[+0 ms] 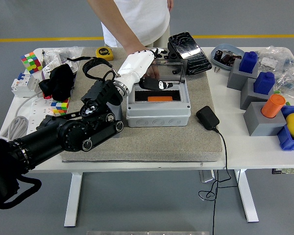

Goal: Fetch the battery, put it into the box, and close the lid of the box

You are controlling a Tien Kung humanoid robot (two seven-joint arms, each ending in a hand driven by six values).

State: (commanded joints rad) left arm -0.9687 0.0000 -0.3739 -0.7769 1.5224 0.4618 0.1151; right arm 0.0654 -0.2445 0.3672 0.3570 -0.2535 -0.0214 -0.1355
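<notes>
The grey box [158,113] stands on the felt mat with its clear lid [172,68] upright at the back. An orange and black battery [159,98] lies inside it. My left hand [153,66], white with black fingertips [159,51], hovers over the box's back left part, beside the lid's left edge. Its fingers are spread and hold nothing; whether they touch the lid I cannot tell. A person's hand [137,51] is just behind my hand, partly hidden by it. My right arm does not show.
A black power adapter [207,117] with its cable lies right of the box. A black tray [188,46] sits behind the lid. Grey and blue blocks [250,73] and an orange cylinder [273,105] stand at right. Cubes [31,62], black cloth [59,81] and a tape measure [104,54] lie at left.
</notes>
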